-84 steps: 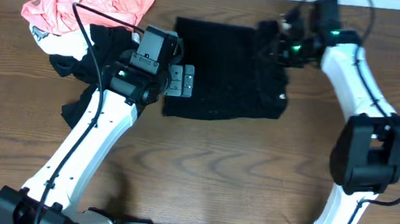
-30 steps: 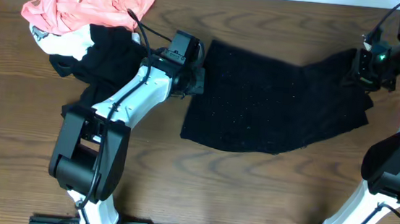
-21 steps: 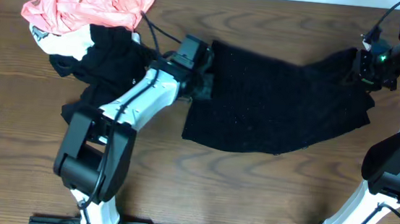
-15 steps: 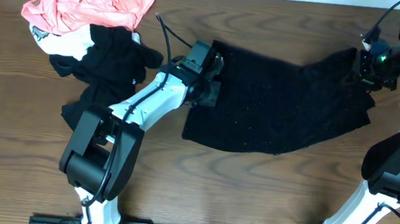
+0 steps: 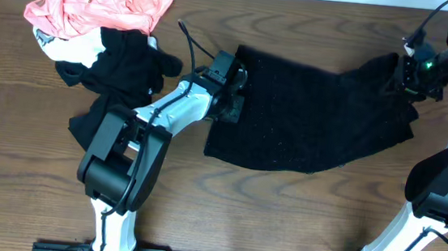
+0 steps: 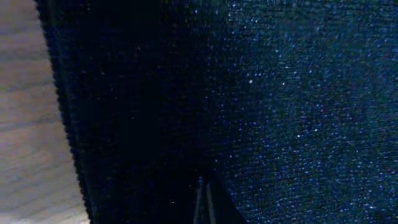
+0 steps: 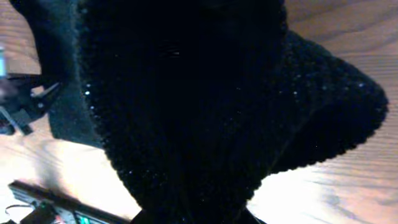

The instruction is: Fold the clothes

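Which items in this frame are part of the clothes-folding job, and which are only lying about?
Part of the job:
- large black fuzzy knit garment, spread out mid-table
- left end effector, at its left edge
- right end effector, gripping its raised right corner

Lying about:
- pink garment
- smaller smooth black garment, heaped beside the pink one, off to the left

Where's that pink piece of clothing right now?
In the overhead view the pink garment lies bunched at the top left of the table, touching the smaller black garment, left of the large black knit garment.
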Robot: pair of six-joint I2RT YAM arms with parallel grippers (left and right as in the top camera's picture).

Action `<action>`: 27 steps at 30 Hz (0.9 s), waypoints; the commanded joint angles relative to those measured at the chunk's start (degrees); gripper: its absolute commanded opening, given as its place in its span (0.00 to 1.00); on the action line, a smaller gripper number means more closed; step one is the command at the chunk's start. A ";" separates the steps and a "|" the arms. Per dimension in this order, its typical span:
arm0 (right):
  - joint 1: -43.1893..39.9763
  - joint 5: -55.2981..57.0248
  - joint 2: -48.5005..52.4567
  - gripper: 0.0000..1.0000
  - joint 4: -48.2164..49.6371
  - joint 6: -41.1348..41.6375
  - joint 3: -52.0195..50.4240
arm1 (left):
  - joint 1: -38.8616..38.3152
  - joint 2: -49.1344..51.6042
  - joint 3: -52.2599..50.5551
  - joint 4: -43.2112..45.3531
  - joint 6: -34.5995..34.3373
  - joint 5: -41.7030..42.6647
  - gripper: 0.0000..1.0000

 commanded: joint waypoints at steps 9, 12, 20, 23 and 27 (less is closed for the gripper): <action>9.92 -7.96 -1.25 0.01 3.17 2.14 1.42 | 0.24 1.86 -0.72 -0.20 -0.66 -2.23 0.06; 14.43 -7.93 -1.25 0.01 6.19 4.72 1.42 | 0.20 1.86 -0.72 -0.20 -1.27 -2.03 0.06; 25.24 -6.97 -1.22 0.01 15.39 12.48 1.40 | 0.17 1.86 -0.72 -0.22 -1.27 -2.03 0.06; 28.92 -3.30 -1.14 0.01 18.49 15.76 1.40 | 0.17 1.86 -0.72 -0.22 -1.27 -2.03 0.06; 32.89 0.74 -0.79 0.01 20.35 17.44 1.36 | 0.17 1.86 -0.72 -0.44 -1.27 -2.03 0.06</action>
